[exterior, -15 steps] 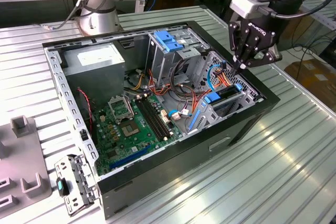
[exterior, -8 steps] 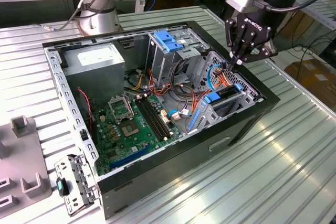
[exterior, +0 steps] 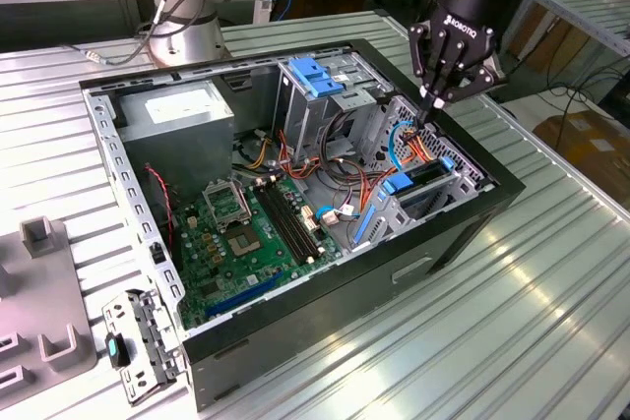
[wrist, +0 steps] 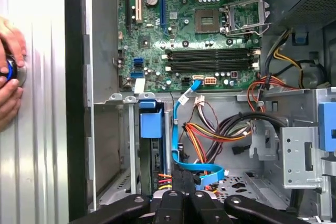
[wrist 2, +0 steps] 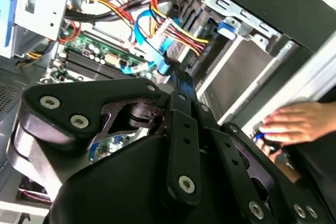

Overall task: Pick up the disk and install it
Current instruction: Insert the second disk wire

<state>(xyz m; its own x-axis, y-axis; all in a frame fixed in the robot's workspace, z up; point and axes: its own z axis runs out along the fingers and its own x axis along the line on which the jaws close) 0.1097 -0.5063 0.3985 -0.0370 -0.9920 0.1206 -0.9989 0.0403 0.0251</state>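
The disk sits in the drive cage at the open computer case's corner on the exterior view's right, with its blue rail end facing the motherboard. In the first wrist view the disk stands edge-on in its slot under a blue tab. My gripper hangs just above the cage with its fingers shut together, tips close to the blue and orange cables beside the disk. In the first wrist view the gripper sits next to the flat blue cable; I see nothing held between its fingers.
The black case lies open on a ribbed metal table. A person's hand rests on the table just outside the case wall, also in the second wrist view. A grey power supply box and a blue-latched cage stand inside.
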